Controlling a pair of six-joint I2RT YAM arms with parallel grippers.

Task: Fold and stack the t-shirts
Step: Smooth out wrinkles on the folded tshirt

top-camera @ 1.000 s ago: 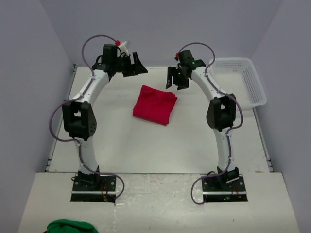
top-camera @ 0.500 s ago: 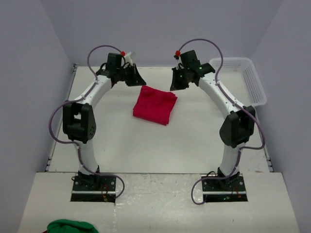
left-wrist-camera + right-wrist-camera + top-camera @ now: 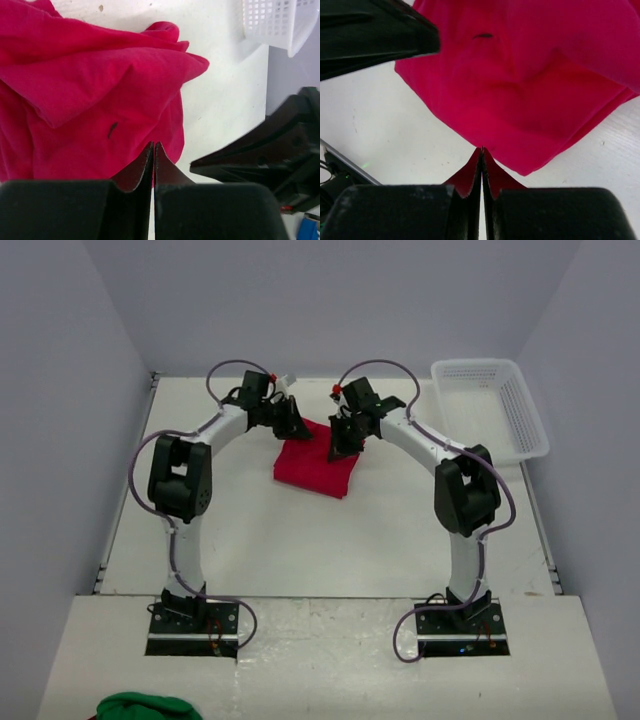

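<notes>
From above, both arms were seen swung inward from the far corners within the last second. The left gripper point(image 3: 293, 423) and right gripper point(image 3: 340, 443) were now set at the far edge of the folded red t-shirt point(image 3: 318, 468), mid-table, well apart from the white basket point(image 3: 535, 435). A further fold or a tidying was judged to be in hand.

In the left wrist view, the fingers were shown pressed together above the cloth, nothing pinched.

In the right wrist view, the same: pressed together at the shirt's edge.

No brand or writing could be read.
</notes>
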